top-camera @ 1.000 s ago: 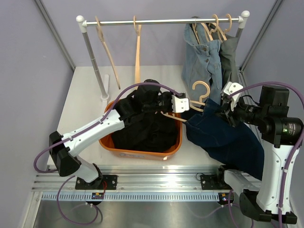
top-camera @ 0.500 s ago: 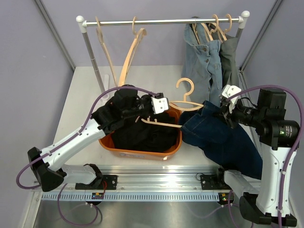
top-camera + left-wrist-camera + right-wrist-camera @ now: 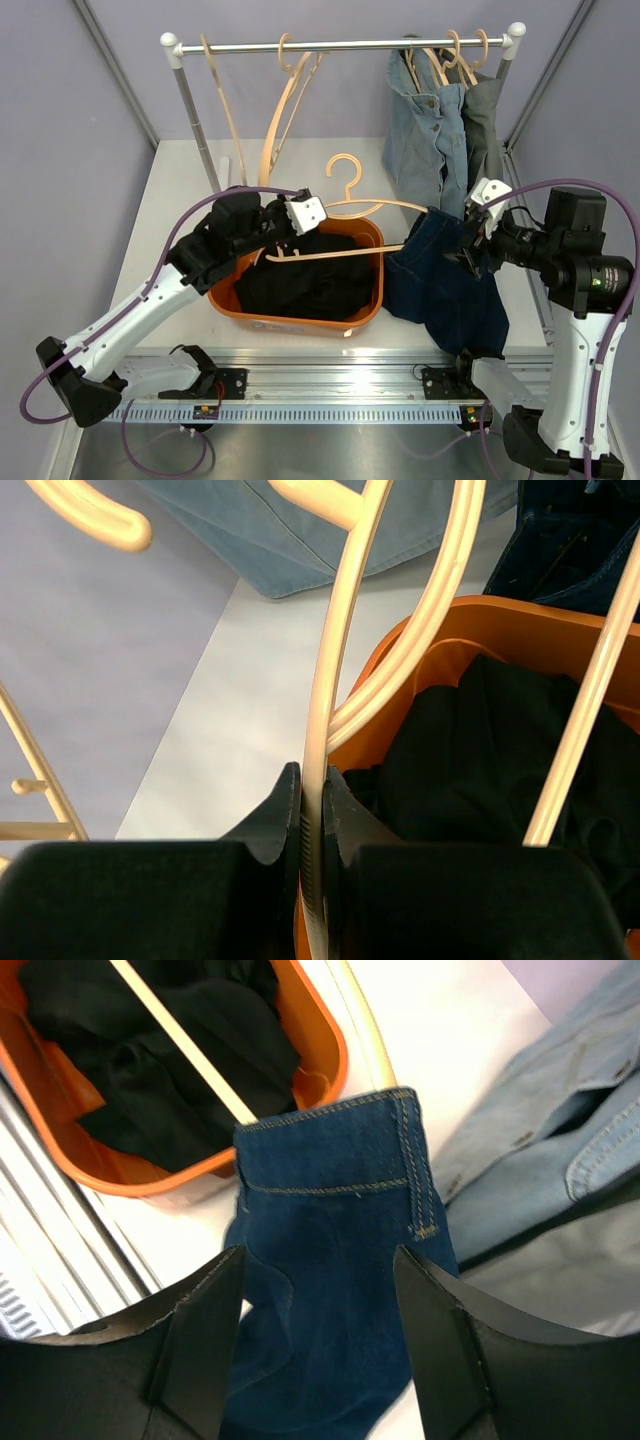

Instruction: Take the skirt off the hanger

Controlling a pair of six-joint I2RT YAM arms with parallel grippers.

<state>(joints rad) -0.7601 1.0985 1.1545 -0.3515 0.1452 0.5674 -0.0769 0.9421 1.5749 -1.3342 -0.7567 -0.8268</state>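
Held the left fingers (image 3: 275, 820) pinched shut on the pale wooden hanger (image 3: 325, 680), above the orange plastic basket (image 3: 290, 322), seemingly to draw it out of the dark blue denim skirt (image 3: 330, 1250) sagging just beyond the wide-spread, empty right fingers (image 3: 205, 1330), waistband corner apparently at the hanger's tip.

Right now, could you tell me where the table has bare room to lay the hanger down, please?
Bare tabletop lies left of the rack post, and behind the orange basket up to the hanging denim. The right side is crowded by the dark skirt.
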